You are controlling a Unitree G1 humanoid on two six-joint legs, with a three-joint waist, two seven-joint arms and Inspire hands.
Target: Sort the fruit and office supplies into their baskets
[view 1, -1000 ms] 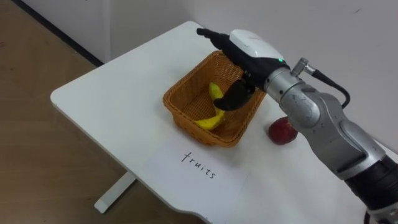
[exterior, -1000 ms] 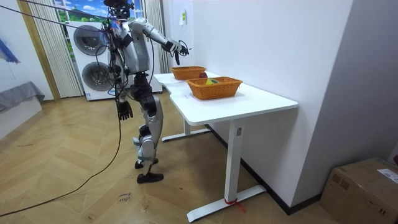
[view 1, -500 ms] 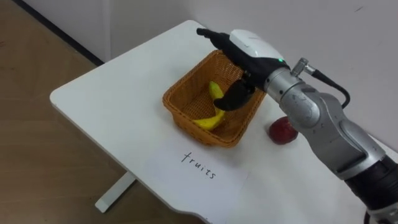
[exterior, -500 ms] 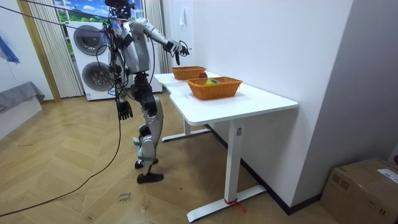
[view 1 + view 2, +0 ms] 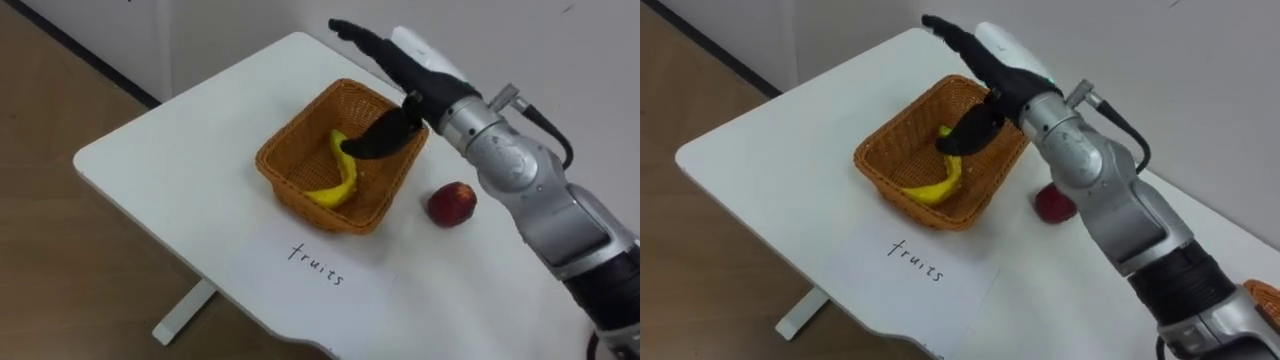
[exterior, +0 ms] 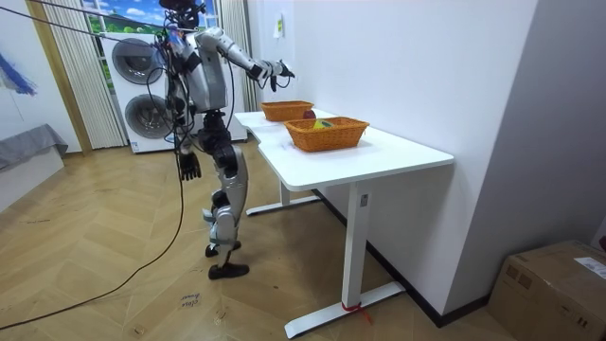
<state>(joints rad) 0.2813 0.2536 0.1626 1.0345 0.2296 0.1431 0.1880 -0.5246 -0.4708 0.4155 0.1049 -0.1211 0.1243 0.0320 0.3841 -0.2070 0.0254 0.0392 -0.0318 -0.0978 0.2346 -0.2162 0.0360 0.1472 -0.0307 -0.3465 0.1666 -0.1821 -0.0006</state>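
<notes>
A yellow banana [image 5: 338, 188] lies inside the wicker fruit basket [image 5: 283, 183] on the white table [image 5: 170, 150]. My right hand [image 5: 400, 55] hovers open above the basket's far rim, fingers stretched toward the wall and holding nothing. On the table just right of the basket rests a red apple [image 5: 452, 203], apart from the hand. In the room view I stand at the table's far end with the right hand [image 6: 275, 69] raised over the far basket [image 6: 284, 111]. My left hand [image 6: 190, 168] hangs relaxed by my hip.
A paper sheet labelled for fruit [image 5: 318, 265] lies in front of the basket near the table's front edge. A second wicker basket [image 6: 327, 134] with items in it stands further along the table. The wall runs close behind the basket.
My right hand has tilted up slightly above the basket. The banana and apple have stayed put.
</notes>
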